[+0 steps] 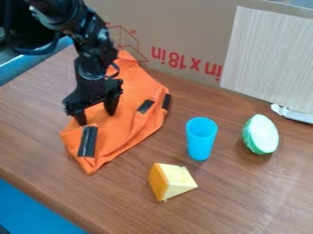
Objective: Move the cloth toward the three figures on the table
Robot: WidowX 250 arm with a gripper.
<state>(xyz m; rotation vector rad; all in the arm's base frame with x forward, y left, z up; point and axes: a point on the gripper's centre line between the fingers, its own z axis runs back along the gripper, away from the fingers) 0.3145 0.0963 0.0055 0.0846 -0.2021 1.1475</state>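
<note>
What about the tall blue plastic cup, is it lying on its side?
No, the cup stands upright on the brown wood-grain table, with its round opening facing up.

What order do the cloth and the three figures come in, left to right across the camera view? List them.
Orange cloth, yellow cheese-like wedge, blue cup, green-and-white rounded piece.

Upside-down red print [164, 55] on the cardboard [183, 27] reads "in x 18in"
</note>
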